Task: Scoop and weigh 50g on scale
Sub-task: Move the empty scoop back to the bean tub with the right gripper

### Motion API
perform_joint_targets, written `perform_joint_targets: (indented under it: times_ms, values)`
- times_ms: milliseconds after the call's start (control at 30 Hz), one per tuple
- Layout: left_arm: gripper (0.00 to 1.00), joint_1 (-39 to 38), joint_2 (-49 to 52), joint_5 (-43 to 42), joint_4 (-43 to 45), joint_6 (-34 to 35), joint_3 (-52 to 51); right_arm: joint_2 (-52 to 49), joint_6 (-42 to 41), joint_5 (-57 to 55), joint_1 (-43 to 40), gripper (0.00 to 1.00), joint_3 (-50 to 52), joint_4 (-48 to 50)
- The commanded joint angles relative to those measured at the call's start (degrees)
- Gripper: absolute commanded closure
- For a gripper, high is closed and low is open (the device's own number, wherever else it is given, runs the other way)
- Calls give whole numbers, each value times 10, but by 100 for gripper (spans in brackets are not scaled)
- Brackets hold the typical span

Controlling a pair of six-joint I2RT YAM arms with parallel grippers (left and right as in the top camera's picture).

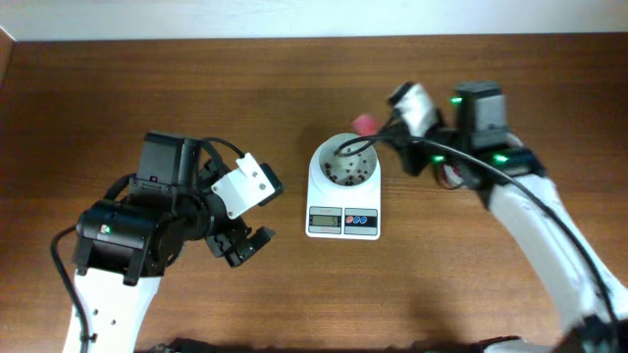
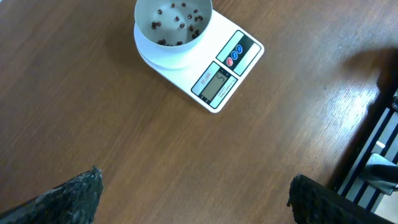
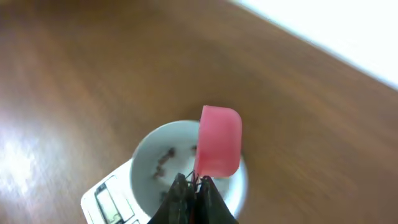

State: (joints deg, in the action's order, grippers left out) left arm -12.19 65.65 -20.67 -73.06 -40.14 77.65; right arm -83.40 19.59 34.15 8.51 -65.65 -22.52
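Jaws of the right gripper (image 3: 194,186) are pressed shut on the thin handle of a pink scoop (image 3: 219,142). The scoop is tipped on its side over the white bowl (image 3: 152,140), and no load shows in it from the right wrist view. A thin scatter of small dark beans (image 2: 177,25) lies on the bowl's floor, which suggests the weighing is far from done.

The bowl sits on the scale (image 1: 342,208), which rests near the middle of the worktop (image 1: 118,88). Its display (image 2: 214,84) and round buttons (image 2: 235,53) face the near edge. The reading looks to be 5.

The scale looks like light, stiff, smooth plastic. A nudge from the scoop would probably slide it on the wood or upset the reading, so the scoop is best kept off the rim. If it must be moved, the flat sides of the base are the place to take hold, clear of the display and buttons. The bowl may only rest loose on top, so it is a poor handle. The scoop is light and rigid, but its narrow handle could pivot in the pinch as a load shifts. The beans are hard and likely to roll and bounce, so a low, slow tip suits them.

Left of centre, a short way from the scale, the left gripper (image 1: 242,245) hangs over bare wood with its jaws spread wide, holding nothing.
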Motion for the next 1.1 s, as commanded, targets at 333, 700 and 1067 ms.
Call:
perform_joint_targets:
  times_ms: [333, 700, 1067]
  values:
    - [1, 3, -2, -10, 1, -11, -4, -2, -29, -160, -234, 96, -13, -155]
    - [1, 3, -2, -10, 1, -11, -4, -72, -25, -258, -235, 96, -12, -198]
    - [1, 3, -2, -10, 1, -11, -4, -110, -25, -156, -235, 96, -12, -222]
